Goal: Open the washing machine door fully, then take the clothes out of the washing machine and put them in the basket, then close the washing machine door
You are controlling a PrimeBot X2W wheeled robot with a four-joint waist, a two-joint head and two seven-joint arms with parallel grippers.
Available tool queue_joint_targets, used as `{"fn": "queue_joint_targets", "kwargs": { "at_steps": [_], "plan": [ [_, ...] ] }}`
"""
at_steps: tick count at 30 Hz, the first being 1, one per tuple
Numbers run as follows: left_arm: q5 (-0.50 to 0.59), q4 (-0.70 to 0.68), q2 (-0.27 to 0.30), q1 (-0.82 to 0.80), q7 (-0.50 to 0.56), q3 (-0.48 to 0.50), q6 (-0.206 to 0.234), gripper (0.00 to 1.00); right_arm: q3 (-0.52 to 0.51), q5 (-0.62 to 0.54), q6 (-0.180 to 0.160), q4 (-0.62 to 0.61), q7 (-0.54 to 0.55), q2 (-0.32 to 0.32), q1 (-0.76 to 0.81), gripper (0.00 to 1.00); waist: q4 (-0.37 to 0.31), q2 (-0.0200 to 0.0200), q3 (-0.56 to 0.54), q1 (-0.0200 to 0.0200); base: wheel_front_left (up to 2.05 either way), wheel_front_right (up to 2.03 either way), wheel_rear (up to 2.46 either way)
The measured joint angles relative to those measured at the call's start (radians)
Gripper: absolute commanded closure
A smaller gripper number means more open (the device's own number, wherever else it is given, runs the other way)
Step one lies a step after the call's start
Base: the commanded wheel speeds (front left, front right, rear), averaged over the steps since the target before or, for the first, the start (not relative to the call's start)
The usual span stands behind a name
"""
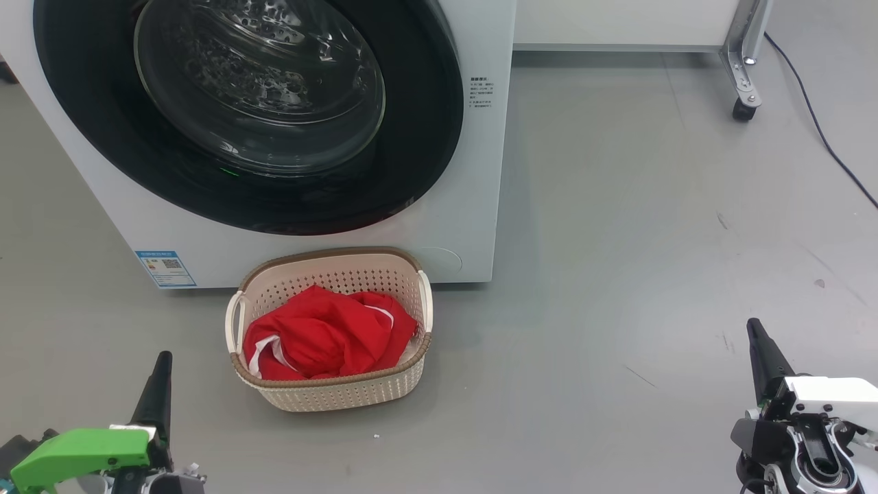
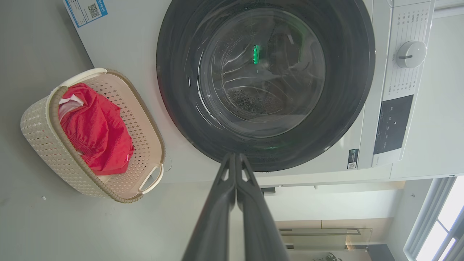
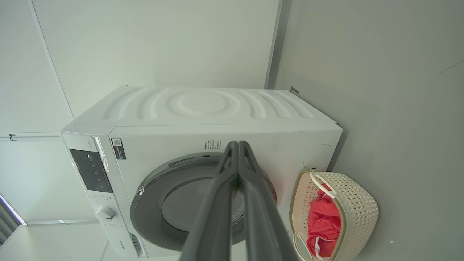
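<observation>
A: The left gripper (image 1: 162,363) and right gripper (image 1: 756,329) both hang pinched together, empty, well back from the white front-loading washing machine (image 1: 483,206). Its round black-rimmed glass door (image 1: 418,137) looks closed.

B: The bright red clothes (image 1: 329,336) lie heaped in the cream perforated plastic basket (image 1: 343,398) just before the washer, its long axis running along that front. A careless arm swing could tip it.

Grey floor (image 1: 617,274), scuffed in spots. Top right: white unit (image 1: 617,20) w/ metal leg (image 1: 748,34) on black caster (image 1: 744,110); black cable (image 1: 820,134) just beside. Tiny white speck (image 1: 376,436) on floor. Window (image 2: 444,224), left wrist view.
</observation>
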Motion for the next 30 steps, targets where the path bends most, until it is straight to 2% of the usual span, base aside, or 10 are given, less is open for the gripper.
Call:
{"fn": "queue_joint_targets", "kwargs": {
  "at_steps": [30],
  "plan": [
    [0.0,0.002,-0.001,-0.001,0.0,0.002,0.0,1.0,-0.001,0.0,0.0,0.0,0.001,0.0,0.0,1.0,0.0,0.0,0.0,0.0,0.0,0.0,0.0]
  ]
}}
